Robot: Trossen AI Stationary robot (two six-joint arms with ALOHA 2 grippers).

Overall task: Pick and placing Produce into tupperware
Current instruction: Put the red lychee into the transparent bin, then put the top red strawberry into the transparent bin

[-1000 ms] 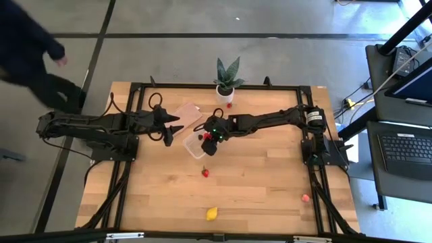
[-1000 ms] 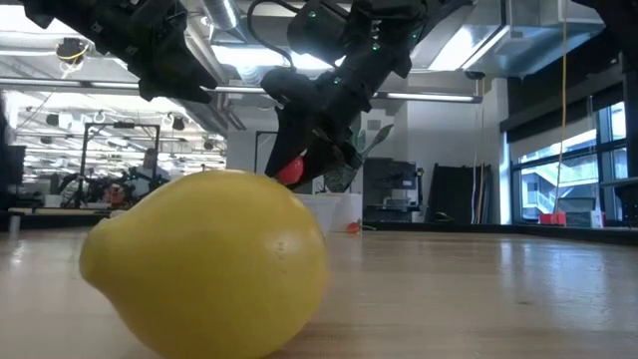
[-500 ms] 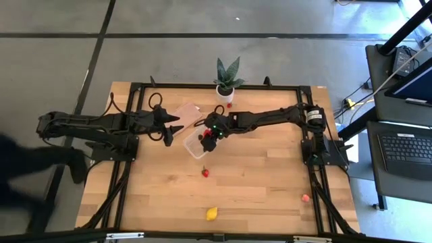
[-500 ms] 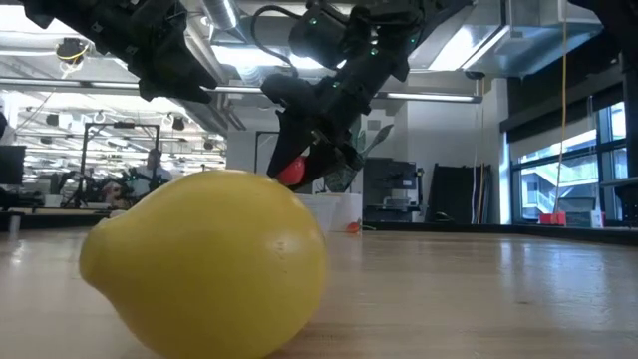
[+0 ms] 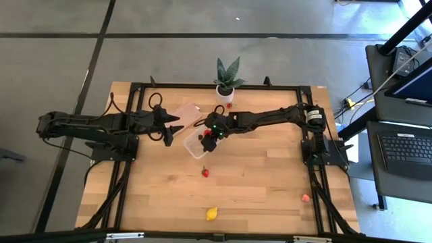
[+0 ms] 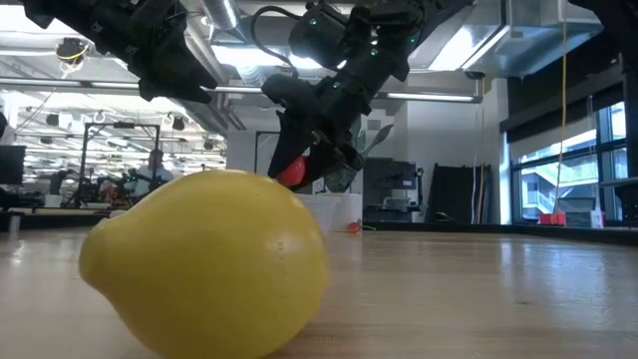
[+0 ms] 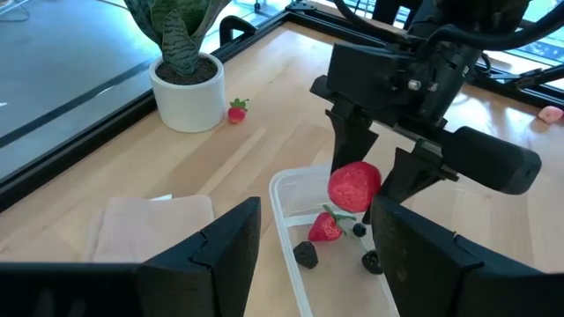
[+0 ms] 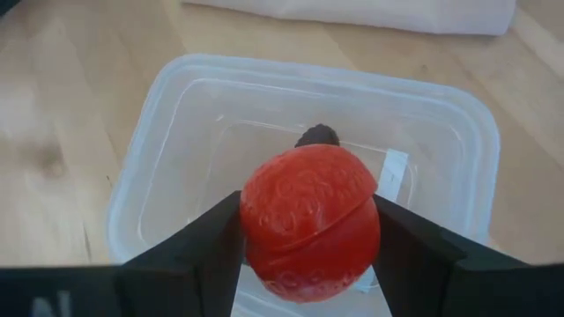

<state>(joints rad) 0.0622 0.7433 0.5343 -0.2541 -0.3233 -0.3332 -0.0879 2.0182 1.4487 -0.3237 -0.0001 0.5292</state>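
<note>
My right gripper (image 5: 211, 138) is shut on the red round fruit (image 8: 310, 220) and hangs over the clear tupperware (image 5: 196, 144). Inside the tupperware (image 7: 280, 185) lie a red strawberry (image 7: 325, 227) and a dark berry (image 7: 306, 254). My left gripper (image 5: 177, 128) is open and hovers just left of the tupperware, touching nothing. The lemon (image 5: 212, 214) rests on the table near its near edge, close in front of the low camera (image 6: 204, 264). Another strawberry (image 5: 205, 172) lies on the table, nearer than the tupperware. My right gripper pinches the red round fruit (image 7: 354, 186) between its two fingers, one on each side of its middle (image 8: 256, 216). The fingers (image 7: 345, 141) come from above, slanting down. The fruit is lifted clear, above the tupperware's open top.
A potted green plant (image 5: 225, 81) stands at the far edge with a small red piece (image 5: 229, 105) beside it. A flat tan piece (image 5: 185, 115) lies far-left of the tupperware, under my left gripper. A pink piece (image 5: 306, 198) lies near the right edge. Bare wood spreads toward the near side.
My right gripper has kept its hold on the red fruit above the tupperware, moving hardly at all. A person has walked past on the floor left of the table and gone out of the high view.
</note>
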